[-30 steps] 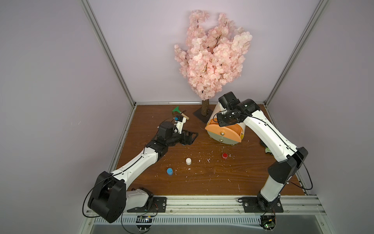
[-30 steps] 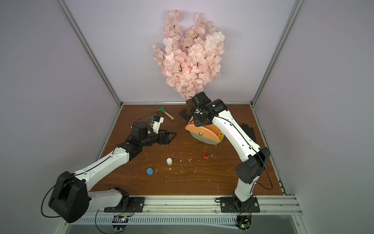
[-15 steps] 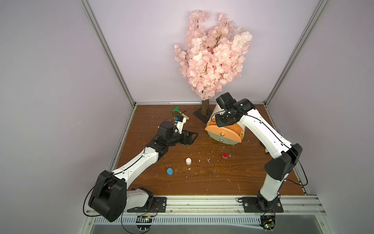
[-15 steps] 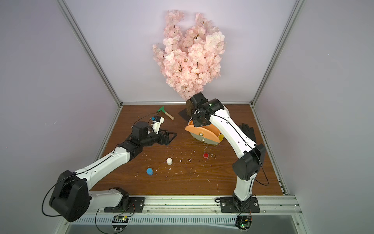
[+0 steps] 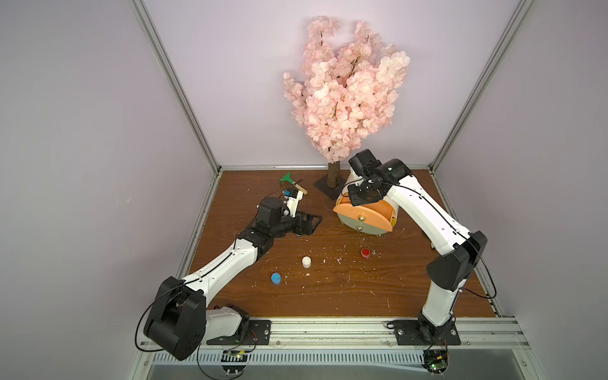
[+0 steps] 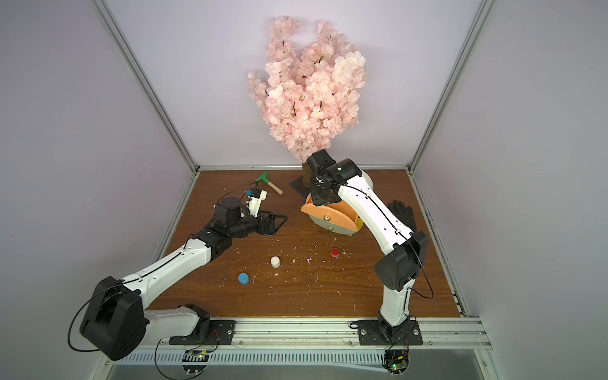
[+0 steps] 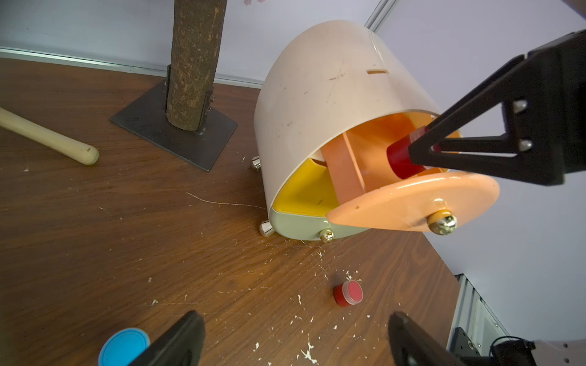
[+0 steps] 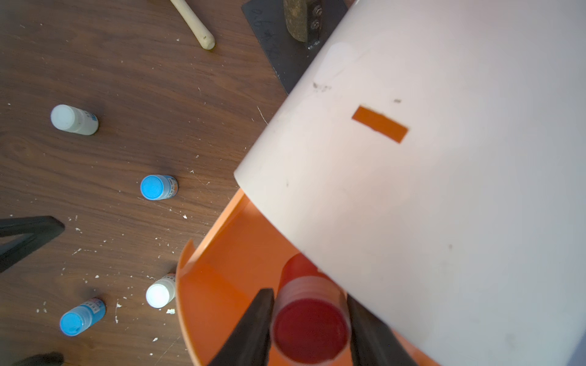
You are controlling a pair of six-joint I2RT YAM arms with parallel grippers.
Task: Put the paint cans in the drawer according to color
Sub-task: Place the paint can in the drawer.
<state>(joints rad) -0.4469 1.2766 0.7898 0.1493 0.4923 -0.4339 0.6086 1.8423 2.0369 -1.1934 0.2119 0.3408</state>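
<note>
Right claw point(image 8: 309, 294): jaws narrow, pressed on both sides of small red plastic paint can point(image 8: 310, 329). Can held over pulled-out peach-orange top drawer point(image 8: 218, 272) of cream drum cabinet point(image 8: 412, 190).
Left claw point(image 7: 295, 320): jaws wide, empty, well above wooden table point(image 7: 126, 237). Second red can point(image 7: 348, 293) on table ahead of it. Blue-lidded can point(image 7: 123, 347) just beside one finger.

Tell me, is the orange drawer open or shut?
Open. The orange drawer juts out past the cream cabinet, inside exposed; the right gripper holds a red can over it.
</note>
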